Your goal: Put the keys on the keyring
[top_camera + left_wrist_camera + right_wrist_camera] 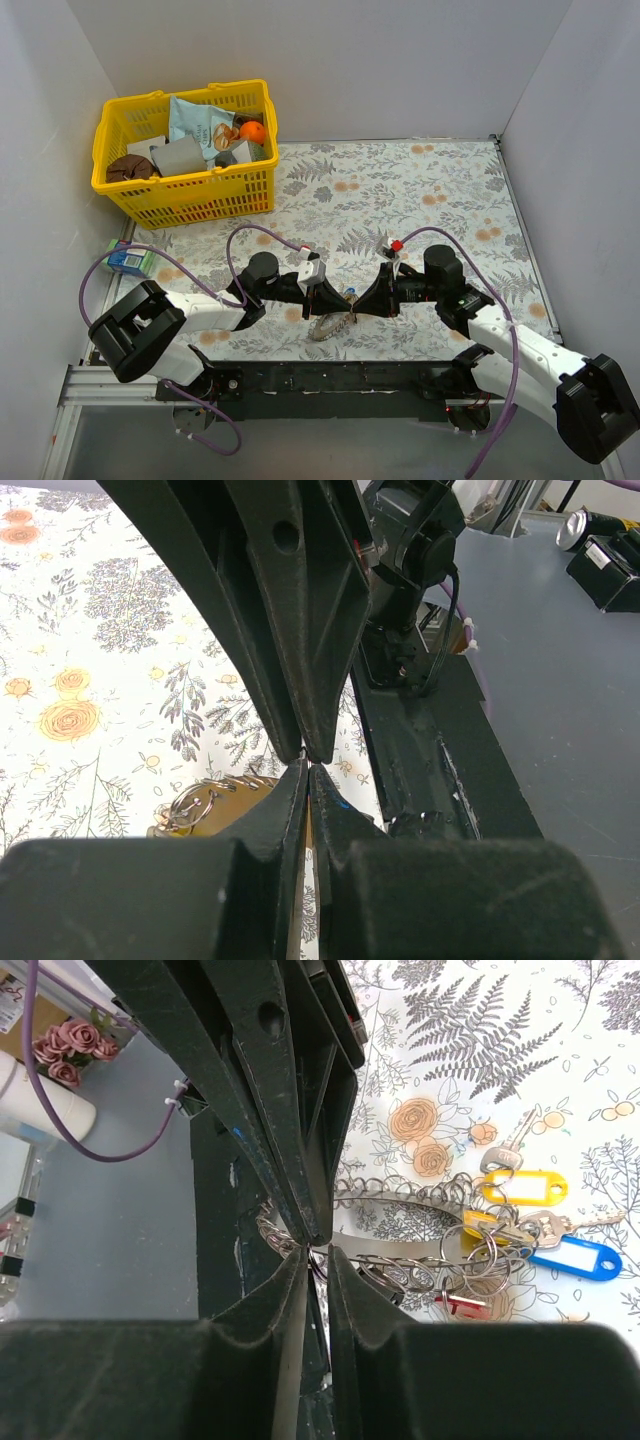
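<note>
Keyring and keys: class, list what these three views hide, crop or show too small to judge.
Right wrist view: the right tool covers part of the keyring and the red key; whether it grips the ring is unclear.
Left wrist view: the left tool hides most of the keyring.
Top view: the keys are too small to count.

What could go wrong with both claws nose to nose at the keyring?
The left claw and right claw meet tip to tip at the rim of the keyring; misalignment could jam them or knock the ring loose. The keys bunch on one side, so the ring may swing or snag.
</note>
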Motion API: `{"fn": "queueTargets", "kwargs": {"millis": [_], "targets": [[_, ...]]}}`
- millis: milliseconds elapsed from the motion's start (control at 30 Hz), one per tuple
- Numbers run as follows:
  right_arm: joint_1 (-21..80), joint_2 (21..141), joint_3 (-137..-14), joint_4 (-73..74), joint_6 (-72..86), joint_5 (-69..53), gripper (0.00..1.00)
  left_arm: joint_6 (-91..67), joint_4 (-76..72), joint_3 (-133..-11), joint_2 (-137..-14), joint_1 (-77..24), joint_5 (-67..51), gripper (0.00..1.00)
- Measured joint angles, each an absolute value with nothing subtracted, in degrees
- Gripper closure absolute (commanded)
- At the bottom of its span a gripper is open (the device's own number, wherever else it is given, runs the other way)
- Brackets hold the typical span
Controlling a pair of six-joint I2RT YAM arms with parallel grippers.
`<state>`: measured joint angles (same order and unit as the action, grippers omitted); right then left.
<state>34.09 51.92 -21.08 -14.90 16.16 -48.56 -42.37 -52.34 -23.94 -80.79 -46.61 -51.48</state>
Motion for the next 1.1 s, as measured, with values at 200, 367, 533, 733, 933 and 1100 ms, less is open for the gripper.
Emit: {"fn": "queueTargets", "kwargs": {"millis": [200, 367, 533, 733, 933, 1100], "targets": [[34.09, 52.60, -21.08, -15.57, 16.53, -49.50, 0.68, -42.46, -52.34, -23.97, -80.79, -46.61, -51.75, 1.00], [34.09, 51.57, -21.08, -14.48, 15.84, -49.28, 0.53, -42.46, -52.34, -24.08, -80.79, -46.61, -51.75, 1.00], [34.09, 49.69, -21.08, -13.43, 14.74, -48.34, 0.58, -42.44, -52.34, -24.08, -80.79, -46.61, -51.77, 1.00], [34.09, 50.78, -21.08, -13.41, 14.59, -48.16, 0.62, -42.50, -52.34, -24.16, -80.77, -46.61, -51.90, 1.00], [34.09, 51.37, -20.71, -13.47, 14.59, -48.16, 0.68, -42.72, -52.34, -24.18, -80.73, -46.61, -51.99, 1.00], [34.09, 51.37, -20.64, -13.67, 14.83, -48.23, 0.88, -43.03, -52.38, -24.16, -80.47, -46.57, -52.10, 1.00]]}}
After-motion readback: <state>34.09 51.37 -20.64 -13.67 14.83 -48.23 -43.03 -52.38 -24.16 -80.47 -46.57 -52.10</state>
